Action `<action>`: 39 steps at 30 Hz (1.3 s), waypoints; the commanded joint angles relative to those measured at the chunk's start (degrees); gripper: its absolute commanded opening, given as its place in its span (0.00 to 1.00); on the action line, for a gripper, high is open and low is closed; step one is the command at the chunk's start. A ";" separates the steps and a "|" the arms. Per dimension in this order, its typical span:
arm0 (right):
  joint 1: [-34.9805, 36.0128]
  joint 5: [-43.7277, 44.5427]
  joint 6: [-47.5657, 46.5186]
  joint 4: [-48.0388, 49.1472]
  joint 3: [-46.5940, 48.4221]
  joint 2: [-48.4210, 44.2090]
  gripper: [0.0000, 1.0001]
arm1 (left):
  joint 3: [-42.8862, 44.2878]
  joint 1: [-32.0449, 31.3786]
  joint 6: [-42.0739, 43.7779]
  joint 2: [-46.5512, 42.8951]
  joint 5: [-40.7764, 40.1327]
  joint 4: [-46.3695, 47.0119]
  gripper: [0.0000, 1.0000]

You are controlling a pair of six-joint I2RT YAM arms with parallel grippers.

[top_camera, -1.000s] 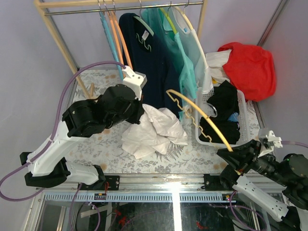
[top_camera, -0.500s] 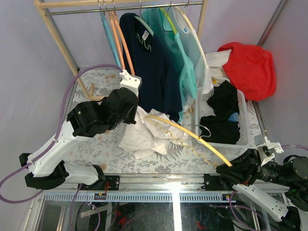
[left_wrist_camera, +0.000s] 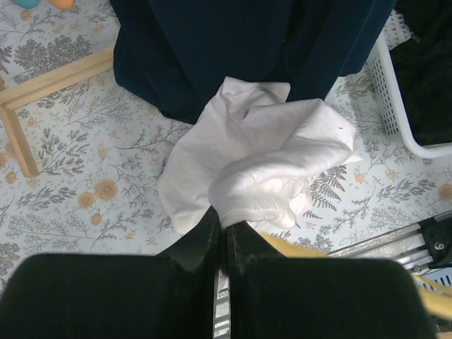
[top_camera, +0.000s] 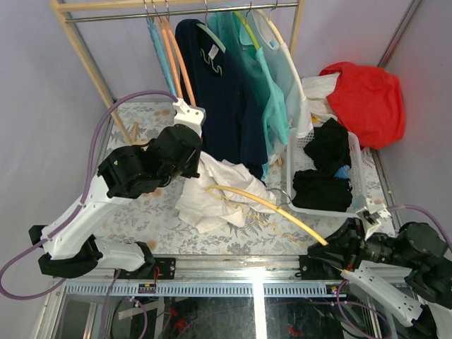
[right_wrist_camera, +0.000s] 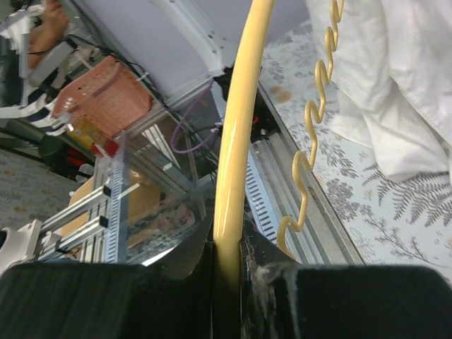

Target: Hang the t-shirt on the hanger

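The left gripper (left_wrist_camera: 227,236) is seen with its two fingers pressed tight together, and a fold of the white t-shirt (left_wrist_camera: 261,162) is pinched between the tips. The rest of the t-shirt is bunched up just ahead of these fingers and hangs down onto the flowery table (left_wrist_camera: 63,191). To the left of the gripper, a wooden rack foot (left_wrist_camera: 42,81) is laid on the table. Right behind the t-shirt, farther out from the fingers, a navy shirt (left_wrist_camera: 240,49) is hung from the rail (top_camera: 176,10), and its bottom edge is touched by the white cloth. Orange hangers (top_camera: 176,60) and a light blue hanger (top_camera: 158,53) are hung on the rail to the left of it, and a mint shirt (top_camera: 275,99) to the right.

The yellow hanger (top_camera: 275,208) is stretched out from the right gripper (right_wrist_camera: 227,247) toward the t-shirt, and its far end is over the white cloth. One end of it is squeezed between the right gripper's fingers. A white basket (top_camera: 360,176) full of black clothes (top_camera: 325,152) is set beyond this gripper, just beside the hanger's metal hook (top_camera: 282,194). A red cloth (top_camera: 367,92) is piled farther back.
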 commanded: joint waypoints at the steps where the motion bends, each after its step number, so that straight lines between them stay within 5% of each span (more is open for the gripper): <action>1: -1.55 3.68 0.12 4.53 -2.16 2.21 0.00 | 1.76 0.32 0.82 0.12 -0.54 3.44 0.00; 14: -1.88 19.03 -6.42 -3.88 5.92 4.52 0.00 | 0.57 1.28 1.82 0.47 0.03 3.62 0.00; 30: -1.88 13.70 -5.81 0.26 0.77 3.54 0.00 | 2.75 1.32 2.26 2.12 1.55 3.81 0.00; 39: -1.94 18.60 -7.82 3.26 1.21 4.96 0.00 | 4.11 1.32 2.94 3.50 2.82 4.20 0.00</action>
